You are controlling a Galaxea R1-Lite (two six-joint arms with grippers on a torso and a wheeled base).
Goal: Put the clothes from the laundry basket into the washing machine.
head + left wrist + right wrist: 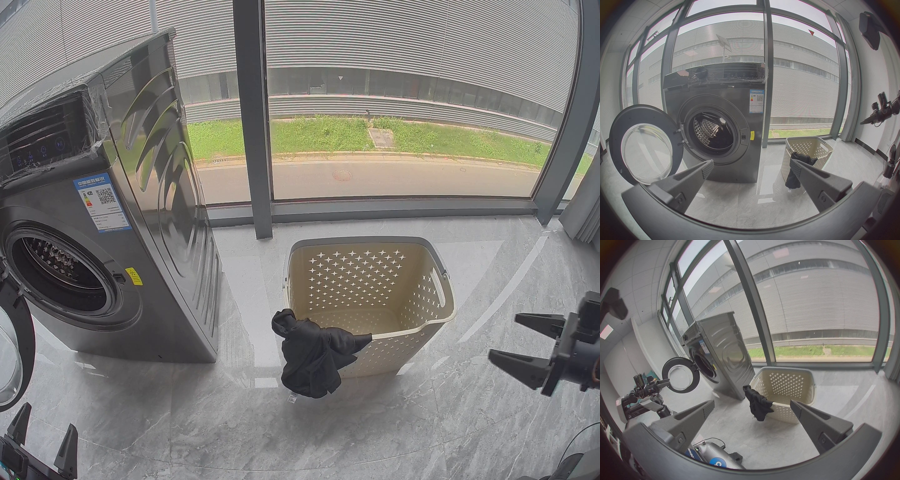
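A cream laundry basket (437, 312) stands on the floor by the window, with a black garment (312, 356) draped over its near-left rim and hanging down outside. The grey washing machine (156, 206) stands to the left, its round door (15, 350) swung wide and the drum (59, 269) exposed. My right gripper (511, 340) is open in the air to the right of the basket, holding nothing. My left gripper (42, 434) is open low at the near left, in front of the machine. The left wrist view has the drum (711, 132), basket (809, 148) and garment (797, 170); the right wrist view has the basket (787, 390) and garment (759, 404).
Tall windows with a dark pillar (253, 119) close off the far side behind the basket. The marble floor (281, 425) between me, the machine and the basket is open. A curtain (584, 206) hangs at the far right.
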